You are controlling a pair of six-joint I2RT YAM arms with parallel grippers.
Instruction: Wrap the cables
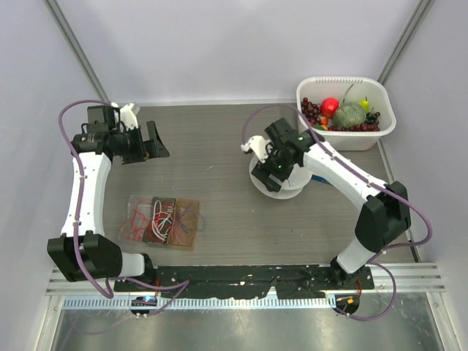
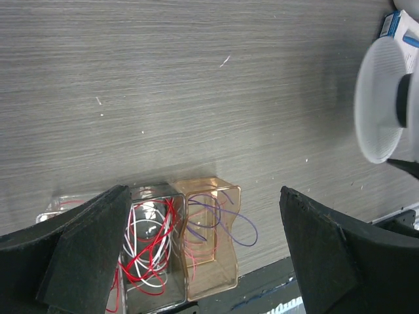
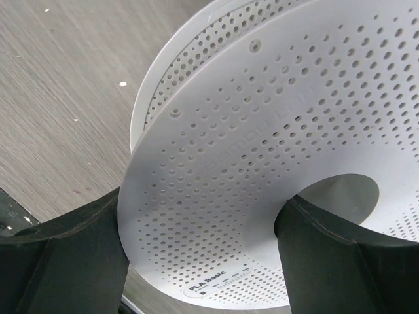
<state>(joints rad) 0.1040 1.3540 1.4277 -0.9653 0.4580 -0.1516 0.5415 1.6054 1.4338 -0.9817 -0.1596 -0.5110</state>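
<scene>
The round white perforated spool (image 1: 279, 184) lies right of the table's middle. It fills the right wrist view (image 3: 275, 131) and shows at the right edge of the left wrist view (image 2: 380, 104). My right gripper (image 1: 272, 164) is shut on the spool's upper flange (image 3: 203, 216). One finger (image 3: 65, 261) is outside the rim and the other finger (image 3: 340, 255) is in the centre hole. The thin dark cable shows in no view. My left gripper (image 1: 157, 142) is open and empty above the far left of the table, and its fingers (image 2: 204, 216) stand wide apart.
Small clear and amber boxes (image 1: 164, 219) with red, white and purple wires sit at the near left, and also show in the left wrist view (image 2: 209, 235). A white bin (image 1: 387, 121) of fruit stands at the far right. A black rail (image 1: 241, 276) runs along the near edge.
</scene>
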